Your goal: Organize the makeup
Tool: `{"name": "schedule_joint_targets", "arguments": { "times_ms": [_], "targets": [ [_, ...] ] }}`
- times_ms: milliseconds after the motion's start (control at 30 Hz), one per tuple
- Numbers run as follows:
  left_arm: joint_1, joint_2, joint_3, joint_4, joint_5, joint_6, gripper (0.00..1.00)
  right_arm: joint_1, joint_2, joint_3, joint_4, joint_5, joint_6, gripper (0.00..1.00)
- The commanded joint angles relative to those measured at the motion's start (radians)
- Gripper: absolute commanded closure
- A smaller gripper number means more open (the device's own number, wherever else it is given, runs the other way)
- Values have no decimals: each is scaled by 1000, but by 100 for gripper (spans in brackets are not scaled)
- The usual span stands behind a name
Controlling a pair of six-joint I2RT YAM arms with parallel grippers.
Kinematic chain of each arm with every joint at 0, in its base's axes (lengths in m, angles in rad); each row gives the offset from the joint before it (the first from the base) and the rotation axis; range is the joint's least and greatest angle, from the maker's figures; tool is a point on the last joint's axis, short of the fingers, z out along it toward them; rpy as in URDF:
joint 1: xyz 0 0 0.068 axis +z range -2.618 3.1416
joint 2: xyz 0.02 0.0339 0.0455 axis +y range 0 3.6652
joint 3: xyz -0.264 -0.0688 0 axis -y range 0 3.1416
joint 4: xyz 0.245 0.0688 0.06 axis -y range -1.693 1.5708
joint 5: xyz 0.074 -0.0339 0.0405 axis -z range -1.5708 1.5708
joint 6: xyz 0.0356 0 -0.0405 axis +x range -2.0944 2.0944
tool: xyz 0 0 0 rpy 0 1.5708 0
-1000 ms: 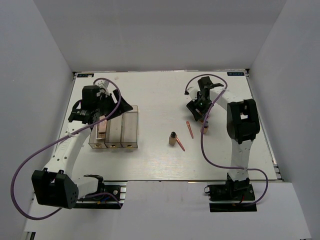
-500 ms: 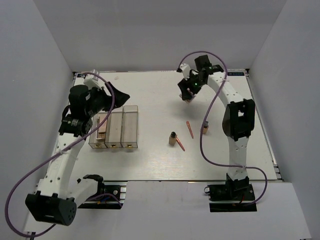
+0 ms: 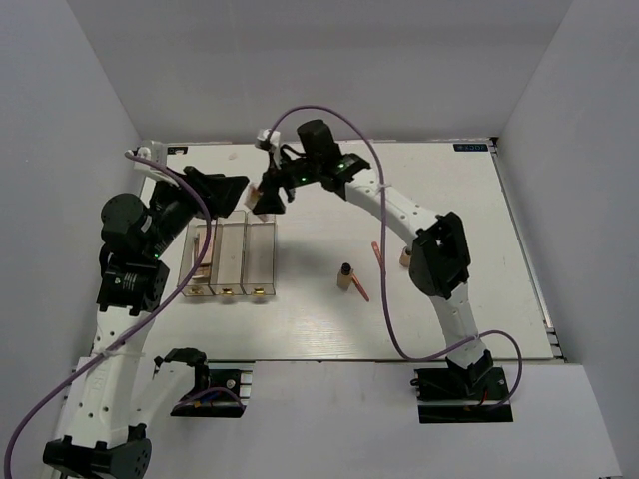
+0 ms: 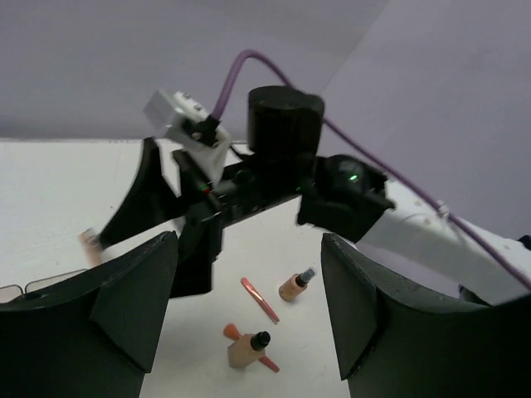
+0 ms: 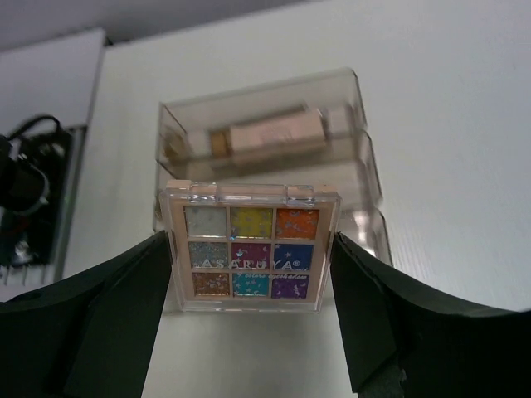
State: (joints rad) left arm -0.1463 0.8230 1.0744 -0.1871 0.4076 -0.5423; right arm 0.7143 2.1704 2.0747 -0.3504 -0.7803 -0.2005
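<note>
The right gripper (image 3: 268, 196) pinches the multicolour palette (image 5: 250, 246) by its side edges, just above the clear box (image 5: 365, 178) (a pinkish item (image 5: 265, 133) lies in one end compartment). The left gripper (image 3: 226, 190), at its 9 o'clock, hangs spread and empty. Two bottles (image 3: 344, 276) and two sticks (image 3: 379, 257) lie on the table (image 3: 300, 324) toward 4 o'clock.

Found the box (image 3: 228, 257) on the left half of the table (image 3: 329, 329), its three compartments side by side, long sides running toward the far edge. Noted one palette (image 3: 203, 257) in the leftmost compartment. Saw a second palette (image 5: 249, 246) in the right gripper (image 3: 267, 198), above the box's far right end. Found a bottle (image 3: 345, 276) near the table's middle, a stick (image 3: 359, 290) touching its right side; right of these another stick (image 3: 379, 257), then a second bottle (image 3: 406, 259).
</note>
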Motion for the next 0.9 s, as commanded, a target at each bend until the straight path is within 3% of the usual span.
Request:
{"name": "schedule_joint_targets", "arguments": {
  "times_ms": [0,233,367,867],
  "targets": [
    [-4,-47,1,26,7,15,21,46,51,38,397,-91,226,100],
    [-4,-111,4,23,-10,35,21,166,205,47,781,-87,383,100],
    [-4,-119,24,-14,-12,39,21,229,293,160,780,-13,348,100],
    [-4,-139,24,-54,-12,68,21,355,379,170,788,274,93,100]
  ]
}}
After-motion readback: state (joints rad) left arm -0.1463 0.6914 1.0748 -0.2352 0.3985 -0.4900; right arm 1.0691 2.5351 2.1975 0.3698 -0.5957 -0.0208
